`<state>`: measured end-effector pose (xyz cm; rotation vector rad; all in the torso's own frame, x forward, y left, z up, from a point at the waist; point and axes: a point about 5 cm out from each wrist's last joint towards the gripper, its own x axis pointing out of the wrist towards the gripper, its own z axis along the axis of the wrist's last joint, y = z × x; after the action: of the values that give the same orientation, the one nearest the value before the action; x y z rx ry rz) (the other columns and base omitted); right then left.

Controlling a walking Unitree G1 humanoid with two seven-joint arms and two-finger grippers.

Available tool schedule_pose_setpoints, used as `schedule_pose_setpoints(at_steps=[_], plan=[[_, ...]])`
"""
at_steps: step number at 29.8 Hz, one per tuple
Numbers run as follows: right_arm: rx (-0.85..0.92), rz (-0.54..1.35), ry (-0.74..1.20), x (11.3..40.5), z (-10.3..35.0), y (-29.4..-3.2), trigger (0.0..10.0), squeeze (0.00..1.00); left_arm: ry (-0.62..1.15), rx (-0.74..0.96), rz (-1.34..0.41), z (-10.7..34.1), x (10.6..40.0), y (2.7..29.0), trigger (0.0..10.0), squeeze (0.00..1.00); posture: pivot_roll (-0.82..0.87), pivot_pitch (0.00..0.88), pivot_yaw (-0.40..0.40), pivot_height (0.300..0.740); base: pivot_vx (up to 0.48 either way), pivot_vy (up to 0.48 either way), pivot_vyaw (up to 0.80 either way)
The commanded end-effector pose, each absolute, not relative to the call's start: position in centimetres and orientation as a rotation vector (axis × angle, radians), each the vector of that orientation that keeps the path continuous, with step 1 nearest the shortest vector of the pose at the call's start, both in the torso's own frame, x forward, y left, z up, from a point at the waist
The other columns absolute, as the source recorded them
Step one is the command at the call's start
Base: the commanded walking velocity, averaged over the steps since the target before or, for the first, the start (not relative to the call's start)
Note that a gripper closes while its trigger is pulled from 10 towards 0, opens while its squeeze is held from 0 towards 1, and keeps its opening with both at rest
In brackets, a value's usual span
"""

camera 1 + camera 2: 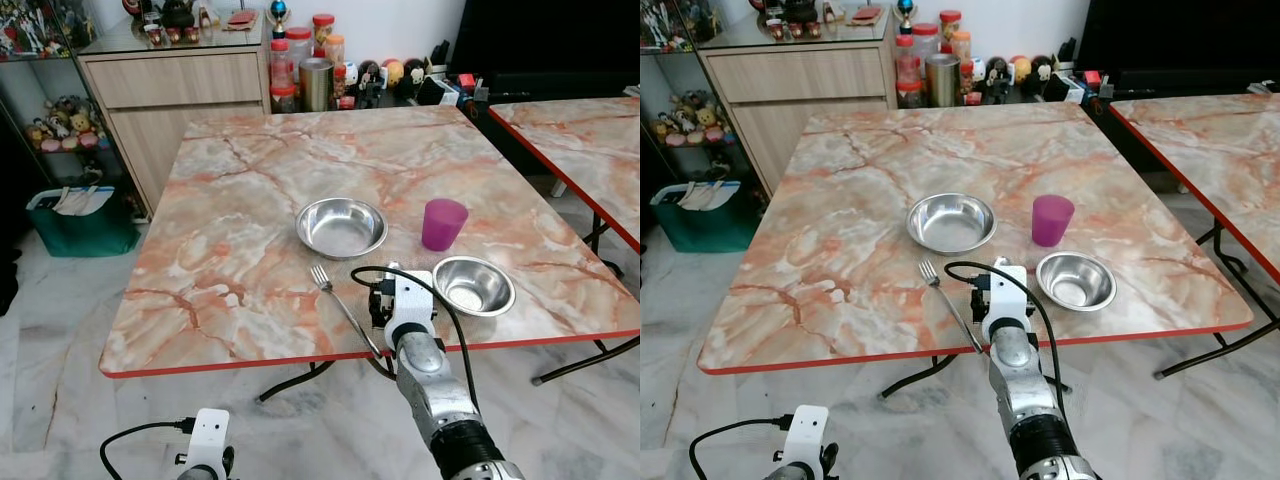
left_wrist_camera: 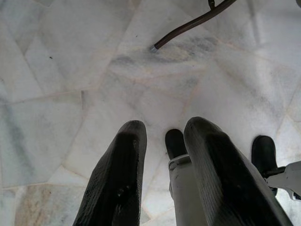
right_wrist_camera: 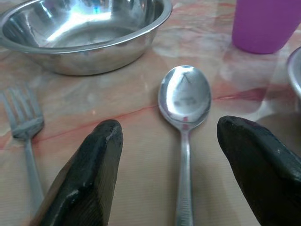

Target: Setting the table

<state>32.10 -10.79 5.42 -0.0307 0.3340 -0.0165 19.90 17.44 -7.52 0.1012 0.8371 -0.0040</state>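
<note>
On the marble-patterned table lie a large steel bowl, a purple cup and a small steel bowl. A fork lies near the front edge, tines pointing away from me. My right gripper is open just above the table between the fork and the small bowl. A spoon lies flat between its fingers, untouched, bowl end towards the large bowl. My left gripper hangs low over the floor, open and holding nothing.
A second marble-topped table stands to the right. Behind the table are a wooden cabinet and several jars. A green bag sits on the floor at the left. Folding table legs reach out below the front edge.
</note>
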Motion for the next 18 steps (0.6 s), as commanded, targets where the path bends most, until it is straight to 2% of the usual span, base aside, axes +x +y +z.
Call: schedule_pose_setpoints(at_steps=[1,18], plan=[[-0.017,-0.015,0.338,32.48,5.68,-10.62,10.0,0.00,0.851,0.115,-0.010,-7.58,19.87,17.55,10.0,0.00,-0.07,0.000,0.009,0.740,0.000,0.000,0.00],[-0.004,-0.026,0.369,33.06,5.44,-10.24,10.0,0.00,0.860,0.106,-0.024,-7.65,19.83,17.25,10.0,0.00,-0.07,0.000,0.009,0.740,0.000,0.000,0.00]])
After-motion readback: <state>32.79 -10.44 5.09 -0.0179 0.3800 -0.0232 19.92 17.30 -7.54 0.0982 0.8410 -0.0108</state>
